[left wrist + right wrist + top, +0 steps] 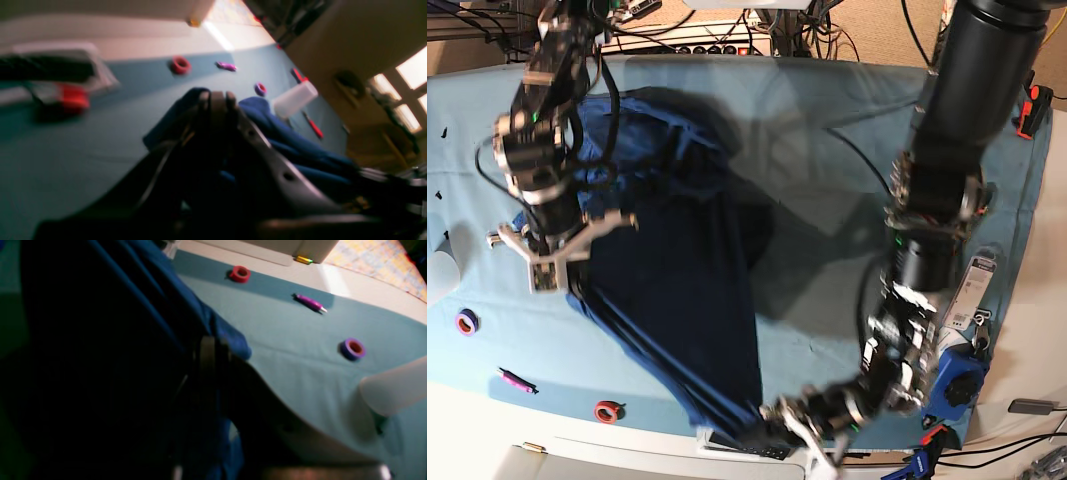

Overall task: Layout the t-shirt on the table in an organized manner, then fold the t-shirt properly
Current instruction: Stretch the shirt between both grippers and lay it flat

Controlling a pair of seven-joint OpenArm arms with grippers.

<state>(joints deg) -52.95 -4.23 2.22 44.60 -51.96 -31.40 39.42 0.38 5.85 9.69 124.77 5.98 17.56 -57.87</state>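
The dark navy t-shirt (677, 290) hangs stretched in a long band over the teal table (827, 100), from the far left toward the near edge. My right gripper (547, 272) is on the left of the base view, shut on one end of the shirt. In its wrist view, blue cloth (230, 336) bunches around the closed fingertips (207, 346). My left gripper (772, 428) is raised over the near edge, shut on the other end. In the left wrist view, its closed fingers (218, 98) pinch blue fabric (263, 113) well above the table.
Along the near-left edge lie a red tape ring (607, 411), a purple tape ring (467, 322) and a purple pen (515, 381). A white cup (295, 98) lies tipped beside red pens (313, 126). Cables and gear line the far edge.
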